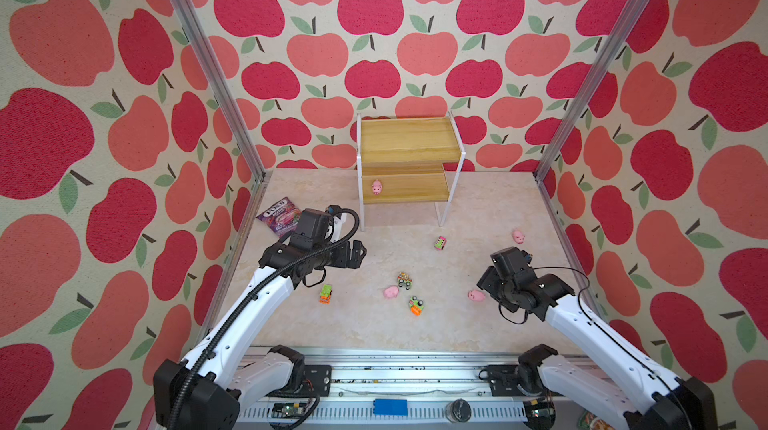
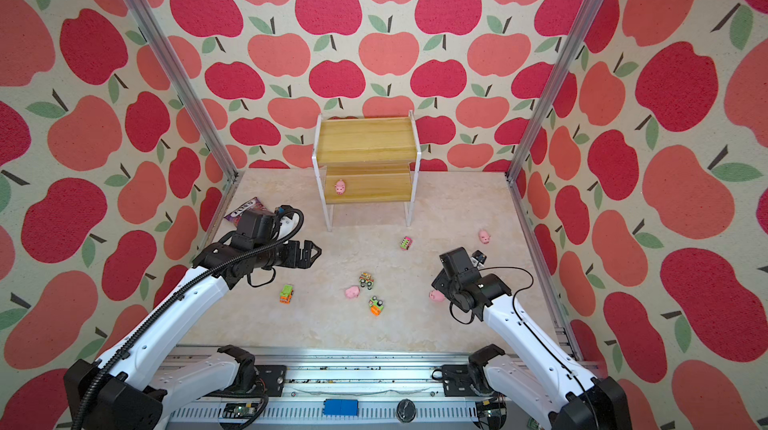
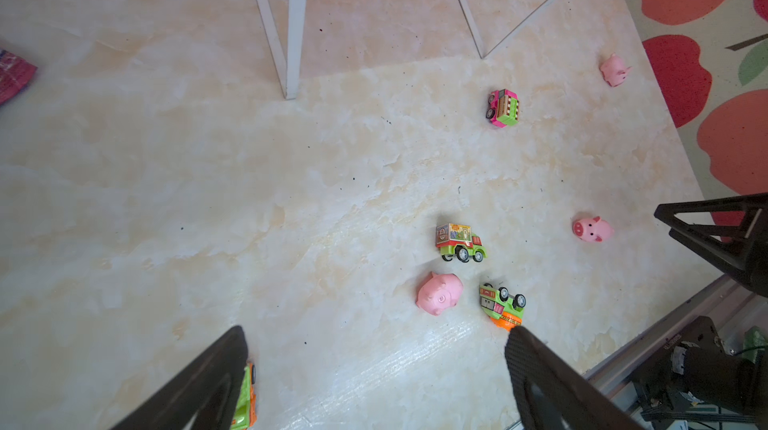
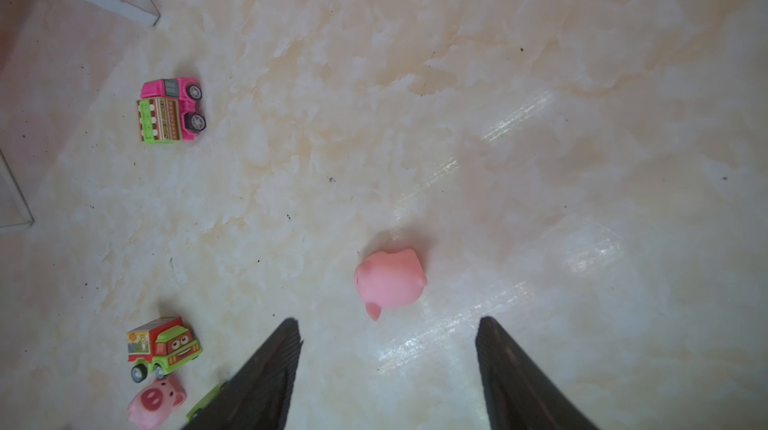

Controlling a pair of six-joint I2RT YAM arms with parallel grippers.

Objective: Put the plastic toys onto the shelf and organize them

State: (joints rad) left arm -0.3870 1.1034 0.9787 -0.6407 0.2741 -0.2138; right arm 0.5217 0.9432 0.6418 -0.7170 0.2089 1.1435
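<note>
sorting barely begun: the two-tier rack of pale wooden boards on a thin white frame [image 1: 409, 145] stands at the back wall, one tiny pink plastic pig [image 1: 376, 187] on its lower board. the left gripper [image 3: 376, 332] hangs spread wide and empty above the cream marbled table [image 1: 374, 332]. the right gripper [image 4: 388, 321], jaws parted around nothing, hovers with a second pink pig [image 4: 390, 278] just ahead of its tips (the likely next pick). a third pig [image 1: 390, 292], a fourth pig [image 1: 518, 236], a pink truck [image 1: 440, 243], a green truck [image 1: 404, 280], a tipped truck [image 1: 415, 305] and an orange-and-green truck [image 1: 325, 294] lie scattered.
</note>
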